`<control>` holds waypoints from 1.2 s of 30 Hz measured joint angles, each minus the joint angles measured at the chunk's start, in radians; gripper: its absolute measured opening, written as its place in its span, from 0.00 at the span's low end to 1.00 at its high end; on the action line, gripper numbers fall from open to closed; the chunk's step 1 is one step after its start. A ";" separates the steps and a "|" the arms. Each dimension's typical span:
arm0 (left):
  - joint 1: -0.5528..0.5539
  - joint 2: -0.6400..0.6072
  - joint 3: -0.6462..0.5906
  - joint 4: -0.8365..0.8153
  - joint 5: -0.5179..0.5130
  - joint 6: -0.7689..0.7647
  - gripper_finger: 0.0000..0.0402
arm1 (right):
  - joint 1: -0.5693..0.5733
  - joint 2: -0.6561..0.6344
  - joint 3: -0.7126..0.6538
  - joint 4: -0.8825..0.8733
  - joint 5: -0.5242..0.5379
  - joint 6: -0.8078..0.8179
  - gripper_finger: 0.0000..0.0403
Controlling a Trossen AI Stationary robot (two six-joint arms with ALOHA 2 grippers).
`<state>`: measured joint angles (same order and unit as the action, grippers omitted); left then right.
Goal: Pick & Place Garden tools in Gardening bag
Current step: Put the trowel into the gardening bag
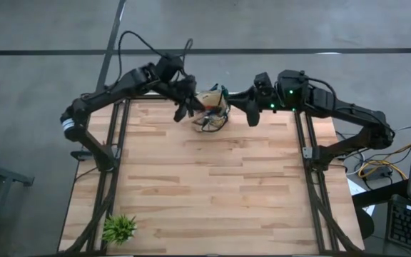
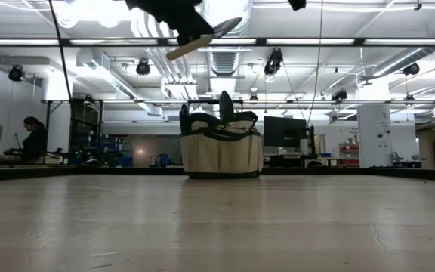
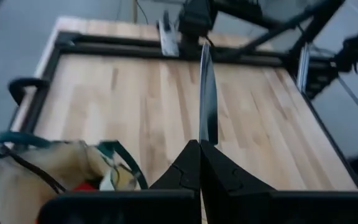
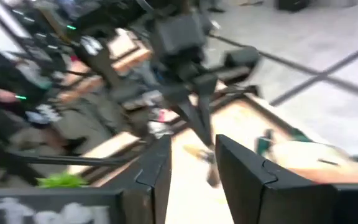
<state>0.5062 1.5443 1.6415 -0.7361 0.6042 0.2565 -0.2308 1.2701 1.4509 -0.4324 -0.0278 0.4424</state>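
Left gripper (image 1: 189, 104) high above the table's far edge, just left of the bag (image 1: 212, 111), fingers (image 3: 185, 171) pressed together on a trowel (image 3: 207, 93). Blade edge-on in the left wrist view, jutting straight out from the fingertips over the bare planks; in the low view, wooden handle and silver blade tilted, up above the bag and a little to its left, not touching it. Bag upright near the middle of the far edge, tan with green trim, loop handles up, dark handles of tools poking over its rim; something red just visible inside, seen from the left wrist.

Right gripper (image 1: 251, 114) just right of the bag, raised, fingers (image 4: 244, 171) spread with nothing between them; left arm and trowel visible through the gap.

Table (image 1: 212, 193) otherwise bare planks, apart from a small green plant (image 1: 119, 228) at the near left corner, well away from both arms. Person seated at a desk far off in the room, left of the low view.
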 joint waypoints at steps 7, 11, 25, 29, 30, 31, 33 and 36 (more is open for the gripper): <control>0.000 -0.025 0.010 0.155 0.000 -0.076 0.00 | 0.033 0.027 -0.001 -0.015 0.080 -0.082 0.41; 0.001 -0.033 0.012 0.191 -0.001 -0.095 0.00 | 0.031 0.034 -0.002 -0.012 0.087 -0.072 0.44; -0.021 -0.055 0.014 0.216 0.001 -0.107 0.00 | 0.032 0.058 -0.002 0.034 0.152 -0.110 0.41; -0.030 -0.052 0.014 0.217 0.000 -0.105 0.00 | 0.032 0.084 -0.002 0.062 0.152 -0.110 0.40; -0.031 -0.051 0.014 0.217 0.000 -0.104 0.00 | 0.032 0.088 -0.002 0.070 0.151 -0.110 0.40; -0.031 -0.051 0.014 0.218 0.000 -0.104 0.00 | 0.032 0.090 -0.002 0.070 0.151 -0.109 0.39; -0.031 -0.051 0.013 0.219 0.000 -0.104 0.00 | 0.032 0.091 -0.002 0.070 0.152 -0.108 0.38; -0.031 -0.052 0.009 0.219 0.000 -0.104 0.00 | 0.032 0.086 -0.002 0.073 0.152 -0.107 0.34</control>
<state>0.4755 1.4921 1.6501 -0.5167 0.6041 0.1528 -0.1989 1.3558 1.4490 -0.3595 0.1238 0.3359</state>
